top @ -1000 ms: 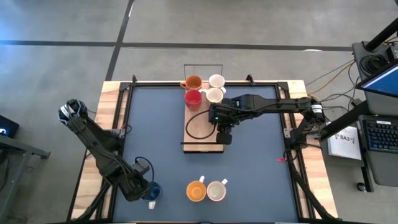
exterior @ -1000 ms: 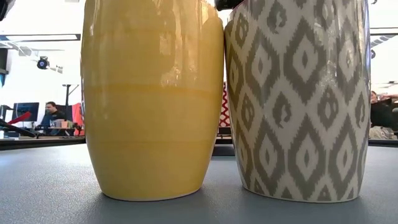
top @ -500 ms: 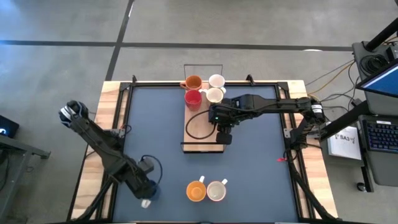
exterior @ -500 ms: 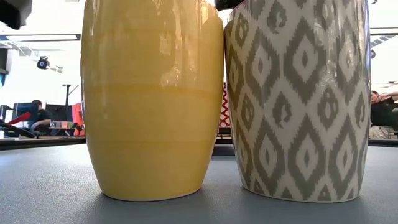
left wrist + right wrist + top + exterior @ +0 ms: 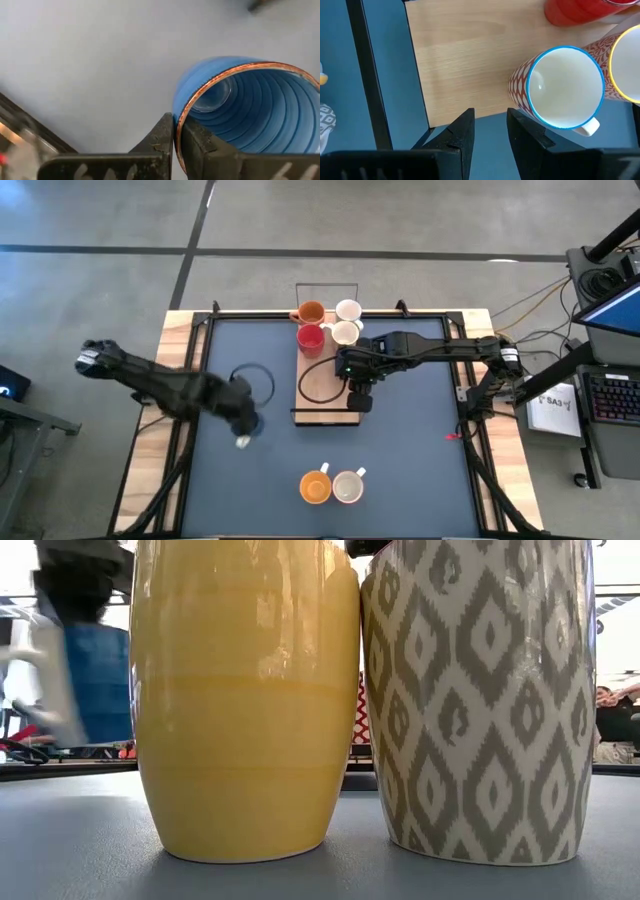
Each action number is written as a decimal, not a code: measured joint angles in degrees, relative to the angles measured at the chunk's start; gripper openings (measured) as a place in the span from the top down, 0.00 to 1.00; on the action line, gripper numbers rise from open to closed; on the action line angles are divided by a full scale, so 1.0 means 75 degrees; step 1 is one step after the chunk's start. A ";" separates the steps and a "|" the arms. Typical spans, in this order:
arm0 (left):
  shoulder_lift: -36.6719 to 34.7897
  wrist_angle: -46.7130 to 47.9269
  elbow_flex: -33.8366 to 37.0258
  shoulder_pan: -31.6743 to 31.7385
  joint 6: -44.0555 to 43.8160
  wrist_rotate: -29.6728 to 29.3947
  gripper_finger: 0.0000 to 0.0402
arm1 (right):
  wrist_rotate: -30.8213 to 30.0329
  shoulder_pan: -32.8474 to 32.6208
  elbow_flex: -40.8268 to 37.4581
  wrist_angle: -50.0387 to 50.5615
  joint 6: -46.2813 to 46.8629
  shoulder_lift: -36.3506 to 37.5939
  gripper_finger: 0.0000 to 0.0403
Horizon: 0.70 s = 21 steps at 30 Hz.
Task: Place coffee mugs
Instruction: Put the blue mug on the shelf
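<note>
A blue mug (image 5: 248, 424) with a white handle (image 5: 242, 442) hangs over the table's left half, with my left gripper (image 5: 240, 416) shut on it. In the low view the blue mug (image 5: 98, 680) shows blurred at the left, above the table. Four mugs stand at the far end of a wooden board (image 5: 325, 395): orange (image 5: 311, 312), white (image 5: 348, 310), red (image 5: 310, 337), cream (image 5: 344, 332). My right gripper (image 5: 492, 127) is open at the board's right edge, beside a blue-rimmed patterned mug (image 5: 565, 87) and touching nothing. Near the table's front edge an orange mug (image 5: 316, 486) and a grey-patterned mug (image 5: 348, 486) stand together. My left gripper (image 5: 175, 145) pinches the blue mug's wall at its copper-coloured rim (image 5: 177, 120), one finger inside the mug and one outside. The fingers come from above. The mug hangs below them, lifted clear of the table, with its handle toward the near edge.
The board has a dark bar (image 5: 325, 418) at its near end and a clear stand (image 5: 326, 295) at its far end. A black cable loop (image 5: 320, 380) of my right arm hangs above the board. The two front mugs (image 5: 245, 700) (image 5: 480, 700) fill the low view.
My left gripper has carried the blue mug from the near left corner up and toward the far edge, to about the middle of the table's left half. The mug has come off the table and now shows in the low view.
</note>
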<state>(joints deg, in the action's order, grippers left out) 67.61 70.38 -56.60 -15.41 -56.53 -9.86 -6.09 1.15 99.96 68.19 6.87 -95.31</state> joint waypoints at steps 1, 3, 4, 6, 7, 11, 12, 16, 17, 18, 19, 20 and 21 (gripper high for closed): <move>-0.0036 -0.0006 0.0000 0.0374 0.0463 -0.0124 0.99 | 0.0000 0.0000 -0.0002 -0.0006 0.0006 0.0000 0.74; -0.0055 -0.0011 0.0001 0.1114 0.1325 -0.0400 1.00 | 0.0000 0.0000 -0.0002 -0.0011 0.0013 0.0000 0.74; -0.0050 -0.0030 0.0003 0.1493 0.1697 -0.0571 1.00 | 0.0002 0.0000 -0.0002 -0.0013 0.0019 0.0000 0.74; 0.0025 -0.0237 0.0003 0.2294 0.2499 -0.0691 1.00 | 0.0000 0.0000 -0.0002 -0.0016 0.0046 0.0000 0.74; 0.0089 -0.0429 0.0003 0.2686 0.2872 -0.0662 1.00 | 0.0000 0.0000 -0.0002 -0.0018 0.0110 0.0000 0.74; 0.0424 -0.1140 0.0003 0.4012 0.4091 -0.0214 1.00 | 0.0003 0.0000 -0.0002 -0.0013 0.0327 0.0000 0.74; 0.0538 -0.1274 0.0003 0.4281 0.4305 -0.0094 1.00 | 0.0005 0.0000 -0.0002 -0.0002 0.0359 0.0000 0.74; 0.1029 -0.1479 0.0003 0.5077 0.4732 0.0256 1.00 | 0.0006 0.0000 -0.0002 0.0078 0.0528 0.0000 0.74; 0.1152 -0.1484 0.0003 0.5197 0.4768 0.0277 0.99 | 0.0007 0.0000 -0.0002 0.0075 0.0546 0.0000 0.74; 0.1275 -0.1531 0.0008 0.5276 0.4817 0.0299 0.99 | 0.0006 0.0000 -0.0002 0.0078 0.0560 0.0000 0.74; 0.1400 -0.1610 0.0010 0.5327 0.4856 0.0310 0.99 | 0.0009 0.0000 -0.0002 0.0078 0.0564 0.0000 0.74; 0.1500 -0.1670 0.0009 0.5348 0.4871 0.0312 0.98 | 0.0009 0.0000 -0.0002 0.0081 0.0557 0.0000 0.74; 0.1584 -0.1675 -0.0021 0.5359 0.4877 0.0306 0.98 | 0.0009 0.0000 -0.0002 0.0083 0.0545 0.0000 0.74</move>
<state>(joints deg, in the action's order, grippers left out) 79.49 57.82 -56.76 24.78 -19.95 -7.56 -6.02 1.15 99.94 68.81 10.96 -95.31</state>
